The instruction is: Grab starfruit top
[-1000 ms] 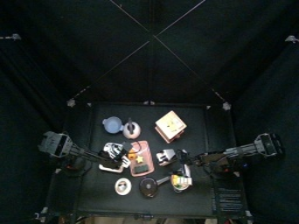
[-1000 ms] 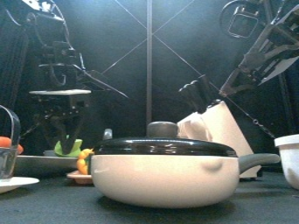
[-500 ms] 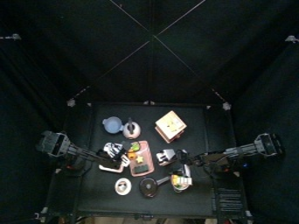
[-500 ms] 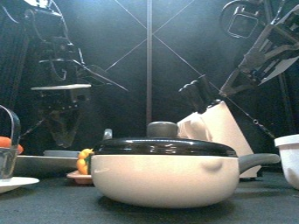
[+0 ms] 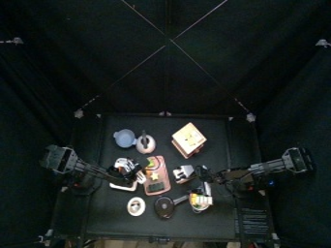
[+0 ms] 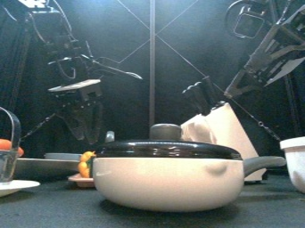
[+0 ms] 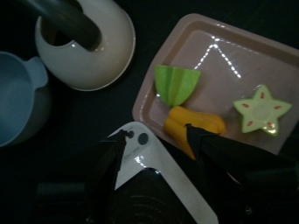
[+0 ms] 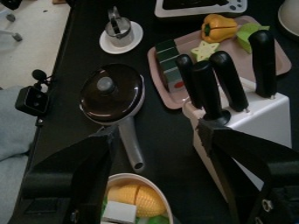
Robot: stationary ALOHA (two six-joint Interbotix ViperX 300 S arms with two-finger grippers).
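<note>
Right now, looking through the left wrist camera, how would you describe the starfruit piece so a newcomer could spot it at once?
Find the pink tray, lying beside the white bowl with a dark rod in it. Three food pieces are in view on it, and the starfruit slice is the one farthest from the bowl. It is pale yellow-green with five points, unlike the green wedge and the orange piece next to it.

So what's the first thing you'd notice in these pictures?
Probably the big white pot with a black lid, sitting right up front on the table. Next comes the pink tray, which holds a star-shaped starfruit slice, with the left gripper open just above it. The right gripper hangs open over a knife block.
</note>
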